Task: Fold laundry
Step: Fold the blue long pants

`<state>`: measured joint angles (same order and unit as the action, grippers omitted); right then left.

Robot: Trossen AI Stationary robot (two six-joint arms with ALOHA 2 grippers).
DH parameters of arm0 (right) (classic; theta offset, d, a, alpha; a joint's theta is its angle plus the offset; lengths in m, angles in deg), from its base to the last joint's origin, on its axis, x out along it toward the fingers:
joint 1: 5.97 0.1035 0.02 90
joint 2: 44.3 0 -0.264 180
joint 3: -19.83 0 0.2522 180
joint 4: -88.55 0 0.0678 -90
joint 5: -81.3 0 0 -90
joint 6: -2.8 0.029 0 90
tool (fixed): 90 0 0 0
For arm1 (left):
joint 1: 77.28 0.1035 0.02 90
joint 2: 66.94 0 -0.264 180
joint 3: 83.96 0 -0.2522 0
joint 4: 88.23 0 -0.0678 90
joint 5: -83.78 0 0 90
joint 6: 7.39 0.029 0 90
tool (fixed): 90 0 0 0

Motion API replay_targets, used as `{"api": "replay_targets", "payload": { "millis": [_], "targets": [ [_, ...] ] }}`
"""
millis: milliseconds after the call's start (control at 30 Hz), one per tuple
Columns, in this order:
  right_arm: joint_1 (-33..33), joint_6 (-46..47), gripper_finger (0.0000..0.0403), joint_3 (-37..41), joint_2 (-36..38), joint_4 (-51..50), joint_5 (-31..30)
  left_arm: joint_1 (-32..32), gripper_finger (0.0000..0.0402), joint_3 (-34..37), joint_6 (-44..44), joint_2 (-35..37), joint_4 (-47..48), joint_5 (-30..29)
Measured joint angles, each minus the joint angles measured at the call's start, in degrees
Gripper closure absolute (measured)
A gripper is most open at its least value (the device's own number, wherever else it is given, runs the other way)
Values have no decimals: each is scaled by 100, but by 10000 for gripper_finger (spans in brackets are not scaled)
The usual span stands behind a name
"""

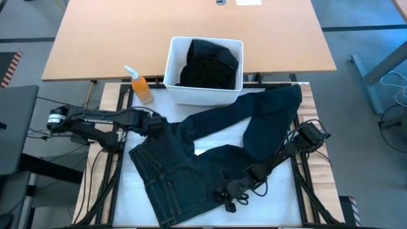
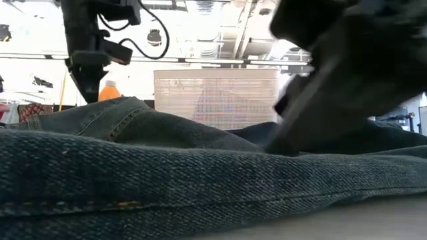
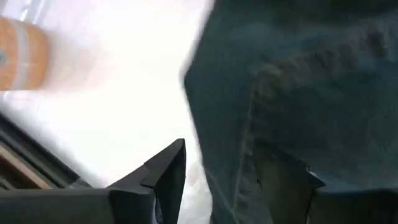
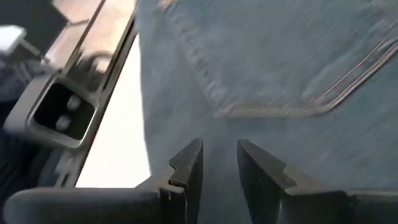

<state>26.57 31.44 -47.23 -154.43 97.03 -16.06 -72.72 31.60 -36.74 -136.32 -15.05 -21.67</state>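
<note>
Dark navy trousers lie spread on the white table top, waist toward the near left and legs running to the far right. My left gripper is open over their far left edge. One finger is over bare table and the other over denim. My right gripper points slanting down at the seat near a back pocket, its fingers a narrow gap apart. Black clothing lies in the white bin. My left gripper comes from above, its fingers on either side of the trousers' far left edge; I cannot tell whether they touch the cloth. My right gripper's tips stand close over the flat denim beside the pocket; whether they touch it I cannot tell.
The white bin stands at the table's far edge, and an orange spray bottle stands to its left, close to my left arm. A wooden desk lies beyond. Bare white table top shows between the trouser legs.
</note>
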Motion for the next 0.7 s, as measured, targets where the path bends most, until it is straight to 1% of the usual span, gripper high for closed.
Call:
{"api": "replay_targets", "payload": {
  "millis": [100,167,267,333,433,567,633,700],
  "targets": [
    [259,372,276,0,4,-469,2,195,228,-11,209,248,-316,332],
    [428,605,276,-9,8,-721,-83,300,228,-11,272,266,-445,418],
    [661,816,276,-8,22,-958,-540,430,229,112,175,175,-688,424],
    [766,876,276,2,22,-1048,-751,471,229,341,28,25,-1021,481],
    [867,1022,276,0,52,-1217,-751,471,229,664,-154,-225,-1559,694],
    [1028,1319,276,4,302,-1838,-669,402,229,983,-315,-628,-2105,941],
    [1075,1293,276,23,495,-2043,-690,359,229,1072,-313,-797,-2394,953],
    [1108,1011,276,44,719,-2108,-906,347,229,1114,-268,-949,-2563,959]
  ]
}}
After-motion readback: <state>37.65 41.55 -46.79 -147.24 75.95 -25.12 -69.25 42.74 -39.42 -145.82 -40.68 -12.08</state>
